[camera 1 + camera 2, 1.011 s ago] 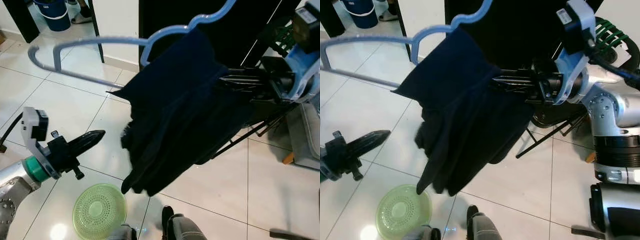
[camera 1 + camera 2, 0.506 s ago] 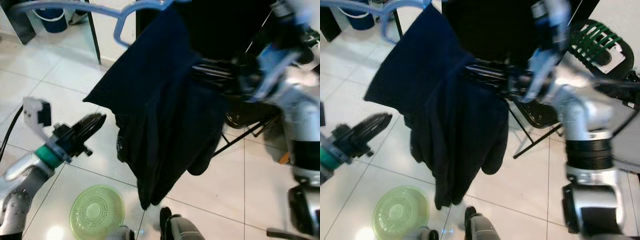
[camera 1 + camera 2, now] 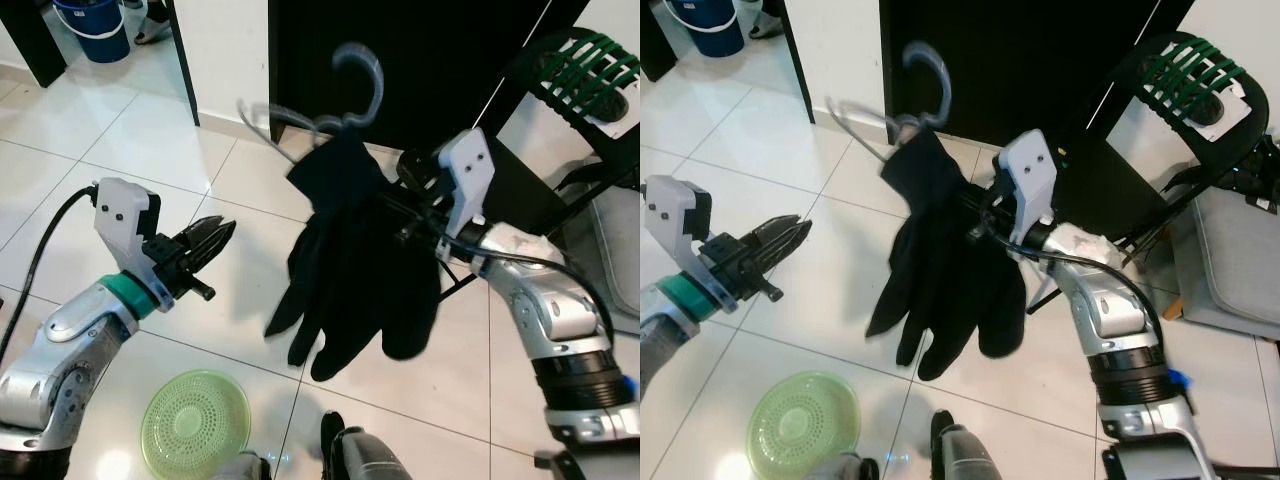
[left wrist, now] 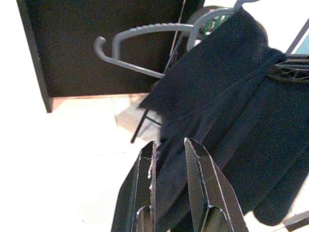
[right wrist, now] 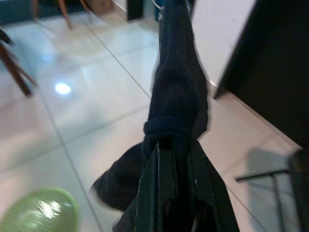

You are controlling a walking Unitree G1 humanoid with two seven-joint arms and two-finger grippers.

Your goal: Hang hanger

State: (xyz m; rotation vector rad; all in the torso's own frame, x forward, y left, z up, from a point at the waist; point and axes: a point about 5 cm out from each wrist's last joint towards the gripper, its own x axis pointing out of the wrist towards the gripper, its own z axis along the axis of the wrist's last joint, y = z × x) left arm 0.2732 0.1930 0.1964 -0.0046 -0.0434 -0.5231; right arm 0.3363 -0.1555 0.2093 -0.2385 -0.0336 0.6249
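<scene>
1. Dark navy knitted garment (image 3: 355, 265): draping off the hanger over white floor tiles (image 3: 120, 150), covering the hanger's lower bar.
2. Pale blue plastic hanger (image 3: 925, 85): hook blurring against a black panel (image 3: 420, 60), held in mid-air.
3. Right gripper (image 5: 174, 159): arm reaching forward, fingers clamping on the garment.
4. Left gripper (image 3: 212, 240): arm extending towards the garment, fingers standing slightly apart, gripping nothing.
5. Round green perforated plastic lid (image 3: 195, 425): lying on the floor.

Right hand (image 3: 975, 222) gripping dark garment (image 3: 945, 275) on hanger (image 3: 902, 105)
</scene>
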